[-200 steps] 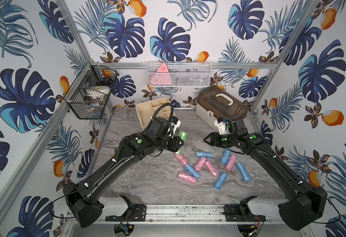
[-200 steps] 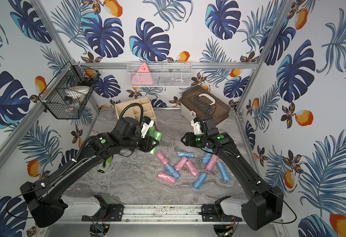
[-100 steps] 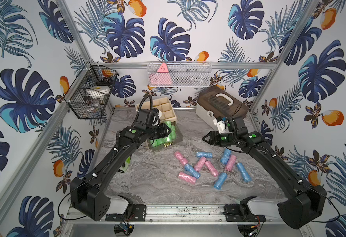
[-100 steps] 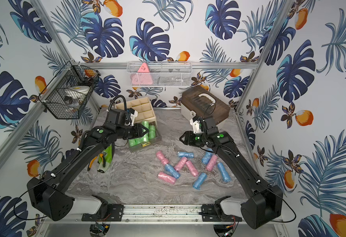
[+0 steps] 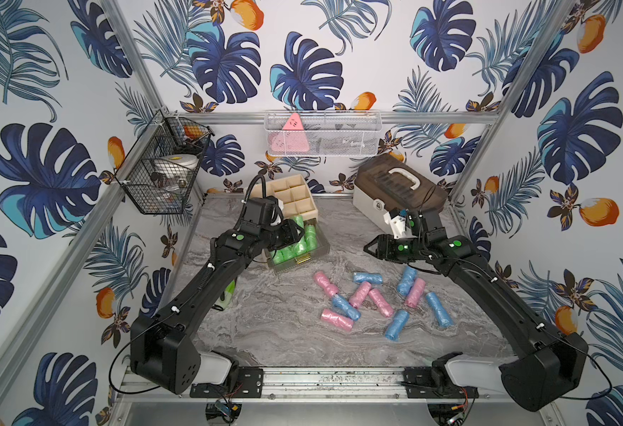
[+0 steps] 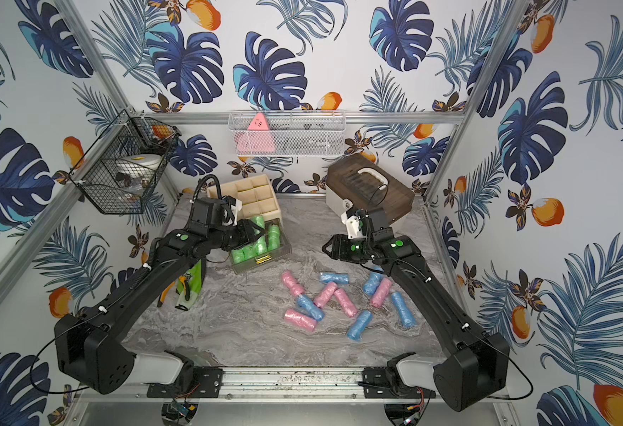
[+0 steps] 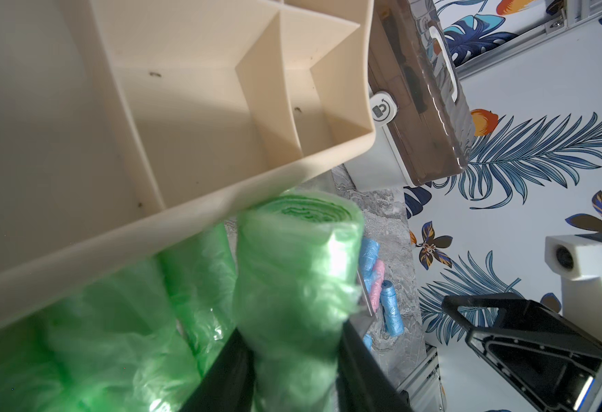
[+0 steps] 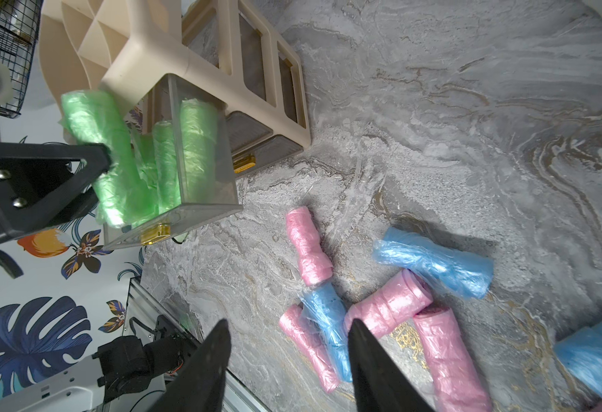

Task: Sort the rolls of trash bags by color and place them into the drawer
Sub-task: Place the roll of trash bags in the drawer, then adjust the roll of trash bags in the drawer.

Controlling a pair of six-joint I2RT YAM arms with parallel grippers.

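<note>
1. Leaf-print walls close in a grey marbled table [image 5: 284,339]. At its back left stands a beige cabinet [image 5: 297,193] with one clear drawer [image 5: 323,246] pulled out.
2. My left hand [image 5: 297,236] is clamped on a green roll [image 7: 292,271] and hangs over that drawer, just in front of the cabinet's top edge. Several other green rolls [image 5: 288,253] lie inside, packed side by side.
3. I judge the step is to lay this roll in with them. I want it parallel to its neighbours and down in a free gap, not perched on top where it could stop the drawer closing.
4. I should let go only once the roll is low. The crinkly plastic may cling to a finger, so I would part the fingers fully and lift straight up.
5. The cabinet edge is close, so any tilt of my wrist should go away from it.
6. My right hand [image 8: 287,342] is empty with its fingers apart. It hovers over the pink rolls [image 5: 336,320] and blue rolls [image 5: 367,277], which lie loose on the table, well apart from the drawer. It should wait clear of my left arm.
</note>
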